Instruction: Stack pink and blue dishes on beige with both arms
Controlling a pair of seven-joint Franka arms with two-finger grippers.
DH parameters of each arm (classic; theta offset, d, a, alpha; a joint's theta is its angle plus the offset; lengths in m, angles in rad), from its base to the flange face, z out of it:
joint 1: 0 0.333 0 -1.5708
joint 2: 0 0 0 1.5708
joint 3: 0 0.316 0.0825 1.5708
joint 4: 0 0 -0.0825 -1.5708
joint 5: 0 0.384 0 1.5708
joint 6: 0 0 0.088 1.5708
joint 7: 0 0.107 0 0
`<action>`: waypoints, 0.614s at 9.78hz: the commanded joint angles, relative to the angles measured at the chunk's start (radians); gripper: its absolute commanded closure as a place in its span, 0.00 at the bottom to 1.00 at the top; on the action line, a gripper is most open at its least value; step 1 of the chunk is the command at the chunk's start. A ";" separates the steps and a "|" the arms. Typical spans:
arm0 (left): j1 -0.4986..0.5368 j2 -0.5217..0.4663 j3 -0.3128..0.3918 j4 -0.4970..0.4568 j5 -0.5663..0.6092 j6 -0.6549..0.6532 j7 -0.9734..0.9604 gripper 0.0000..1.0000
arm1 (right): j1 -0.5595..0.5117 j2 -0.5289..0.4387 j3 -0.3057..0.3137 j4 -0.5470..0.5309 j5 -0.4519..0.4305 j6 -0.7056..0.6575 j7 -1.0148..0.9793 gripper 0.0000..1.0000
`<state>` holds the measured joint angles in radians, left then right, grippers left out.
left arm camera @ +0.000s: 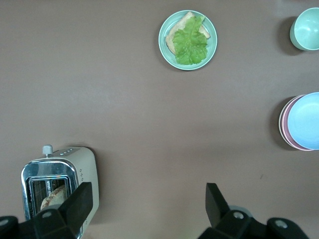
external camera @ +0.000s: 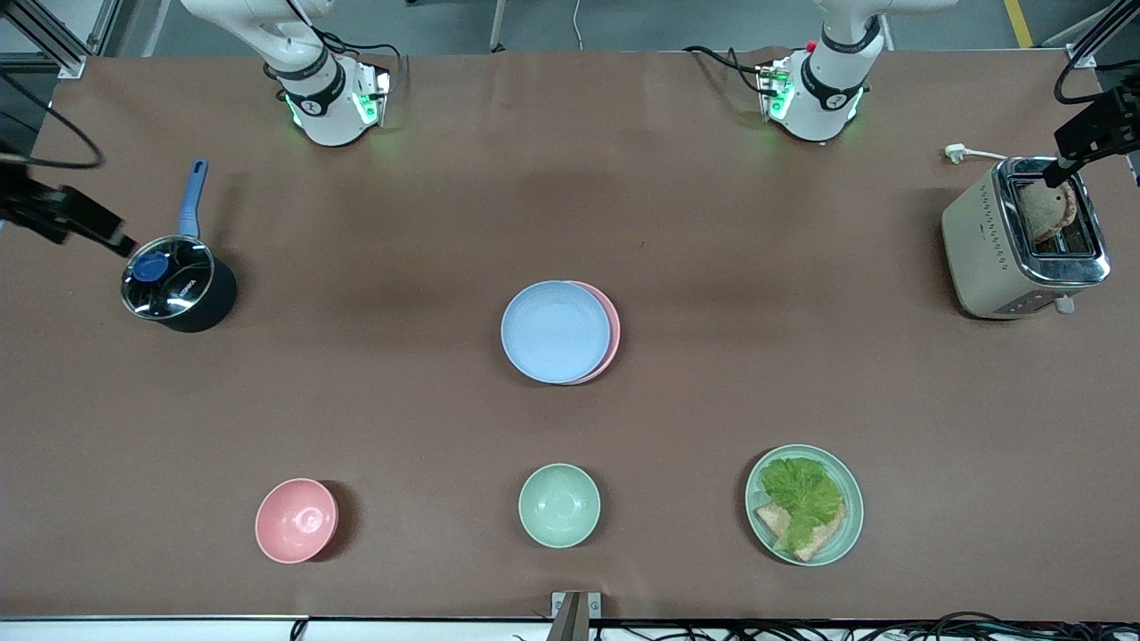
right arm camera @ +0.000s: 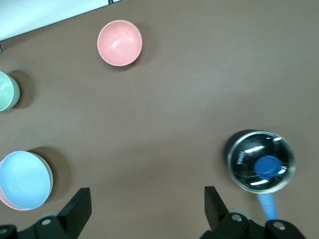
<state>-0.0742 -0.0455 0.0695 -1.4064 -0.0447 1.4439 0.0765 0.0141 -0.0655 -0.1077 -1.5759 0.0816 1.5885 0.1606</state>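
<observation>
The light blue plate (external camera: 554,331) lies on the pale pink plate (external camera: 612,328) at the table's middle, shifted slightly toward the right arm's end, so a pink crescent shows. No beige plate shows; whether one lies under the stack I cannot tell. My left gripper (left arm camera: 149,191) hangs high and open, holding nothing, over bare table beside the toaster. The stack shows far from it, blue plate (left arm camera: 305,121) over the pink rim (left arm camera: 284,127). My right gripper (right arm camera: 147,196) is also high, open and holding nothing, beside the pot, with the blue plate (right arm camera: 24,179) off to one side.
A cream toaster (external camera: 984,240) with bread in it stands at the left arm's end. A dark lidded pot (external camera: 174,287) with a blue handle stands at the right arm's end. Nearest the front camera are a pink bowl (external camera: 296,520), a green bowl (external camera: 558,505) and a green plate (external camera: 852,499) of lettuce and toast.
</observation>
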 commanded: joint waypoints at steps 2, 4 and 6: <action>0.010 -0.020 -0.036 -0.074 0.051 -0.004 -0.015 0.00 | -0.012 0.101 -0.006 0.203 -0.033 -0.151 -0.041 0.00; 0.010 -0.016 -0.050 -0.078 0.066 0.010 -0.044 0.00 | -0.014 0.098 -0.006 0.201 -0.035 -0.159 -0.094 0.00; 0.008 -0.014 -0.050 -0.085 0.066 0.016 -0.060 0.00 | -0.016 0.098 -0.003 0.201 -0.058 -0.160 -0.131 0.00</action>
<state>-0.0740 -0.0502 0.0305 -1.4432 -0.0001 1.4469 0.0317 0.0122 0.0284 -0.1207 -1.3985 0.0519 1.4497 0.0560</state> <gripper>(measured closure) 0.000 0.000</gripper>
